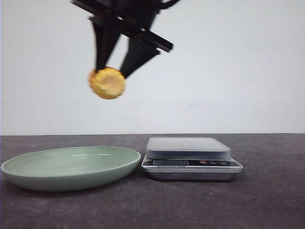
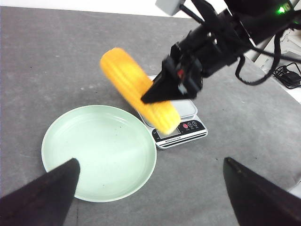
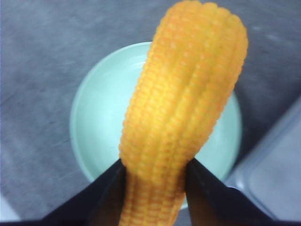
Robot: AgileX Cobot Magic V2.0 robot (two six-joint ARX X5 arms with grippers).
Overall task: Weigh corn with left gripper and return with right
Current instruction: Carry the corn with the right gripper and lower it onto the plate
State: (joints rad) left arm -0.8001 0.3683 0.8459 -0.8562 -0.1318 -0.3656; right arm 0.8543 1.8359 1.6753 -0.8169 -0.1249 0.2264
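Corn (image 1: 107, 83) held aloft in right pincer (image 1: 114, 71), clamped near one end, above plate (image 1: 28, 174) beside scale (image 1: 190, 157). Left pincer (image 2: 150, 188) spread wide, empty. Corn best lowered slowly over plate centre, released only once close to it, since it would likely roll.

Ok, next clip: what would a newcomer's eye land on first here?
The bright yellow corn hanging in mid-air, pinched in the right claw high above the table. Below it a pale green plate lies empty on the dark tabletop, with a silver kitchen scale beside it, on the robot's right, nothing on its platform. The left claw is open, its two fingers spread wide above the plate's near side.
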